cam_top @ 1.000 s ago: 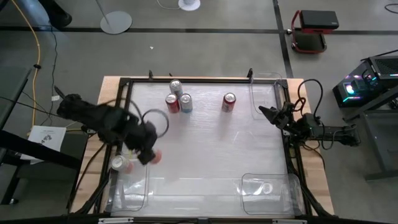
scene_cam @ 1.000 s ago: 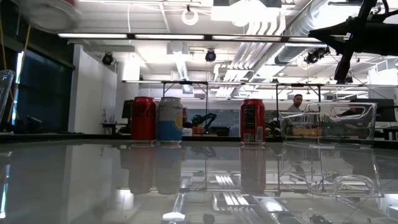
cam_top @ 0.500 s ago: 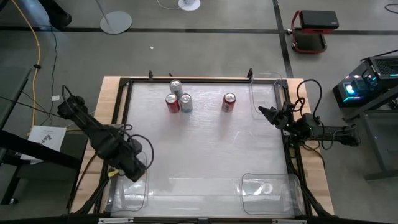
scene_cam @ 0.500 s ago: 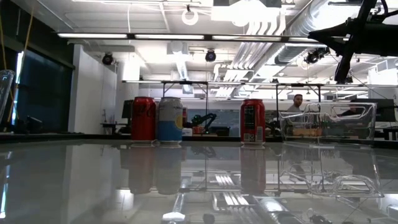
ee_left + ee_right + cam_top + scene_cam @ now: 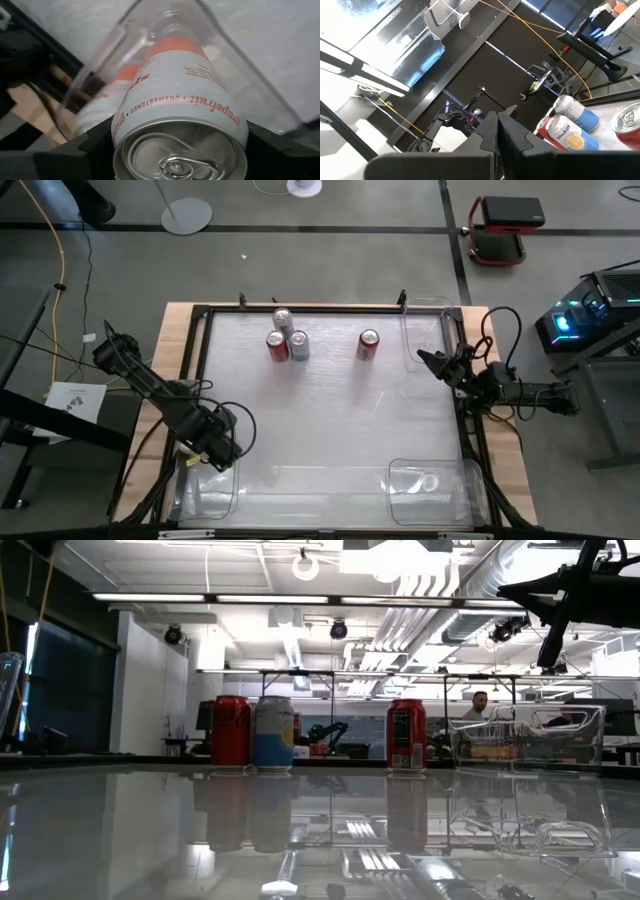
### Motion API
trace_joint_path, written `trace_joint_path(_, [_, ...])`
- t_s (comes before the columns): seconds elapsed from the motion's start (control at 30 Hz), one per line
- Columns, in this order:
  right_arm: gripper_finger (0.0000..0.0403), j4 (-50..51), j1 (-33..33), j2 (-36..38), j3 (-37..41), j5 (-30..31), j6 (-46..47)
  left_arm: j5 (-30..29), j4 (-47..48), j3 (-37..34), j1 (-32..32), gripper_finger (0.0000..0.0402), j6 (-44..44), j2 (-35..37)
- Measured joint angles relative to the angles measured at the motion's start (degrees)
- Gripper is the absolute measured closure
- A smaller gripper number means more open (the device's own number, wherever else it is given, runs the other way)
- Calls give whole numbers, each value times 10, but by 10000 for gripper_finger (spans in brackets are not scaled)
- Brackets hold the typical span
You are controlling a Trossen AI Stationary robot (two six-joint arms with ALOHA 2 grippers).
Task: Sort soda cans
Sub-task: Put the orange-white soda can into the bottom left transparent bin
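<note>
Four soda cans stand upright at the far side of the table: a silver one, a red one, a silver one and a red one. My left gripper is over the clear bin at the near left corner, shut on a white grapefruit can. Another white and orange can lies beyond it inside the bin. My right gripper waits, shut, above the far right bin. My left gripper pinches the grapefruit can by the sides of its body, one finger on each side. The can lies along the fingers, its silver top toward the wrist and its base pointing down into the bin. Whether its base rests on anything, I cannot tell.
A third clear bin sits at the near right corner. A black frame runs round the table. The middle of the table between the cans and the bins is bare. In the low view three cans stand in a row.
My left gripper has carried the can from the table's left middle toward the near left corner, turning as it went, and now hangs over the near left bin. In the last half second it has kept moving. The right arm has stayed still.
</note>
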State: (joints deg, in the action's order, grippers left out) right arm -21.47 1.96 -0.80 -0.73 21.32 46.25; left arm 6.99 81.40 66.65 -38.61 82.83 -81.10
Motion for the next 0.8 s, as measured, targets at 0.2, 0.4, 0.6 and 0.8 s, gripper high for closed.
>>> trace_joint_path(0.2, [403, -1, 0, 0, 0, 0, 0, -29, -5, -30, 0, 112, -6, 0])
trace_joint_path(0.4, [403, -2, 0, 0, 0, 0, 0, -36, -36, -53, 0, 104, -22, 0])
trace_joint_path(0.6, [403, -2, 0, 0, 0, 1, 0, -45, -58, -69, 0, 101, -31, 0])
trace_joint_path(0.8, [403, -2, 0, 0, 0, 1, 4, -47, -98, -92, 0, 100, -35, 0])
